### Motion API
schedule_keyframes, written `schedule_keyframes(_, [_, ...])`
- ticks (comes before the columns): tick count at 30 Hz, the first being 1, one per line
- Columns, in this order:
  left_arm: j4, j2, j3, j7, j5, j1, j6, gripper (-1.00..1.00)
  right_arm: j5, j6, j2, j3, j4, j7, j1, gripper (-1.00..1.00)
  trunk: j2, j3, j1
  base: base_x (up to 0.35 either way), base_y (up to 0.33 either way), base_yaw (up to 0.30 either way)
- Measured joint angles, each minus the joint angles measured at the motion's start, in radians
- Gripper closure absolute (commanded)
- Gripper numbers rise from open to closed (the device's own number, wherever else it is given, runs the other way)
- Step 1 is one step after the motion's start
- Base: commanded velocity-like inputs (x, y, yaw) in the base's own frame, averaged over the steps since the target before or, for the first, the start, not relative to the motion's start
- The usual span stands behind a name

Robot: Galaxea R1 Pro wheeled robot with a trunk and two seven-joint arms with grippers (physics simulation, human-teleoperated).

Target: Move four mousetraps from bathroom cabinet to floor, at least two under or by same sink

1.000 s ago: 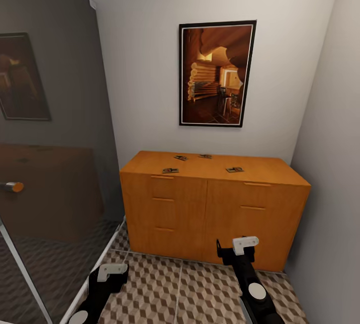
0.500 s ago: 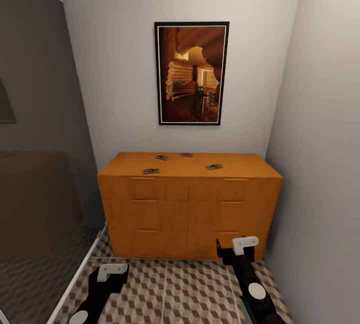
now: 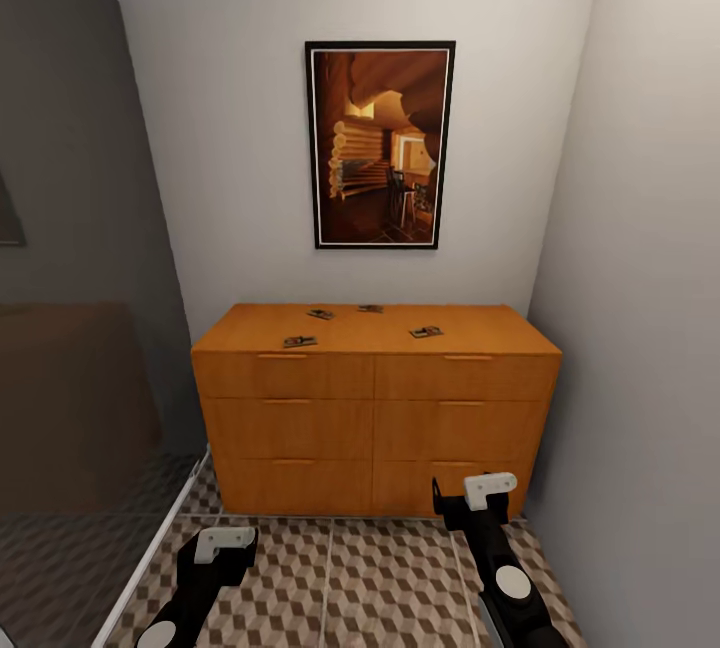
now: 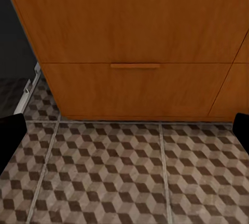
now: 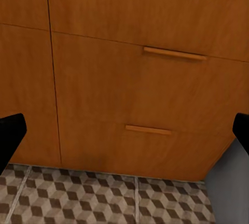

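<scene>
Several mousetraps lie on top of the orange-brown cabinet (image 3: 375,398) against the far wall: one near the front left (image 3: 299,341), two toward the back (image 3: 321,314) (image 3: 371,309), one right of the middle (image 3: 426,332). The cube-patterned bathroom floor (image 3: 380,588) runs from the cabinet's foot toward me. My left gripper (image 3: 222,543) and right gripper (image 3: 480,493) hang low over the tiles, short of the cabinet front. Both are open, and in the wrist views their dark fingertips (image 4: 10,136) (image 5: 10,133) sit far apart with drawer fronts between them. The sink is out of view.
A dark glass shower panel (image 3: 70,328) with a white floor rail (image 3: 150,558) closes off the left side. A plain wall (image 3: 640,328) stands close on the right. A framed picture (image 3: 380,143) hangs above the cabinet.
The camera has swung round, so the cabinet now sits squarely in the middle instead of off to the right. The traps and both arms hold their places.
</scene>
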Motion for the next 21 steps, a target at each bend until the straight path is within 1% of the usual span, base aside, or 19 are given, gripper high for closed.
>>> schedule_keyframes(21, [0.0,0.0,0.0,0.0,0.0,0.0,0.0,-1.0,0.0,0.0,0.0,0.0,0.0,0.0,0.0,-1.0,0.0,-0.019,0.0,0.0,0.0,0.0])
